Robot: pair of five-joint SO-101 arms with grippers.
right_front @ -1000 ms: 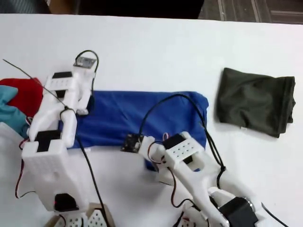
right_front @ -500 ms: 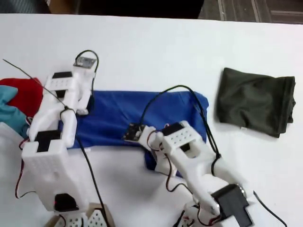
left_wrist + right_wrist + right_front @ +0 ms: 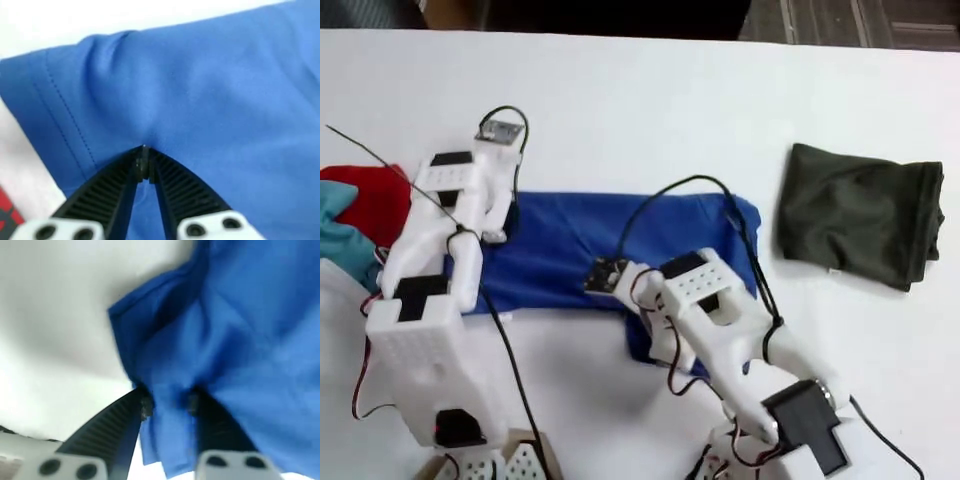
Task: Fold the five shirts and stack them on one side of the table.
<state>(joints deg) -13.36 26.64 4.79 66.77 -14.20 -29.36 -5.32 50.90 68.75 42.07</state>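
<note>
Takes the blue shirt [image 3: 570, 250] as reference: laid out as a long band across the white table [image 3: 650, 110], crosswise in front of both arms, not stacked.

Near edge of the blue shirt, toward its right half: finds the right gripper [image 3: 167, 405] down on the cloth, jaws closed onto a bunched fold of blue fabric, with cloth filling the gap between the fingertips. Notes a loose flap of the same shirt lying past the near edge under that arm, creased and uneven. Notes bare table surface just beside the flap.

Left end of the blue shirt: finds the left gripper [image 3: 144, 161] down on the fabric, fingertips pressed together and pinching a small pucker of cloth just inside the stitched hem [image 3: 65, 125]. Records wrinkles running out from the pinch toward the far edge.

Beyond the left end of the blue shirt: records a red garment [image 3: 370, 205] with a teal garment [image 3: 335, 235] lying against it, both heaped, close to the shirt's end and partly hidden by the left arm.

Beyond the right end of the blue shirt: records a dark green shirt [image 3: 860, 215], folded into a rough rectangle, apart from the blue cloth with a strip of table between.

Farther than the blue shirt: white table surface up to the far edge.
</note>
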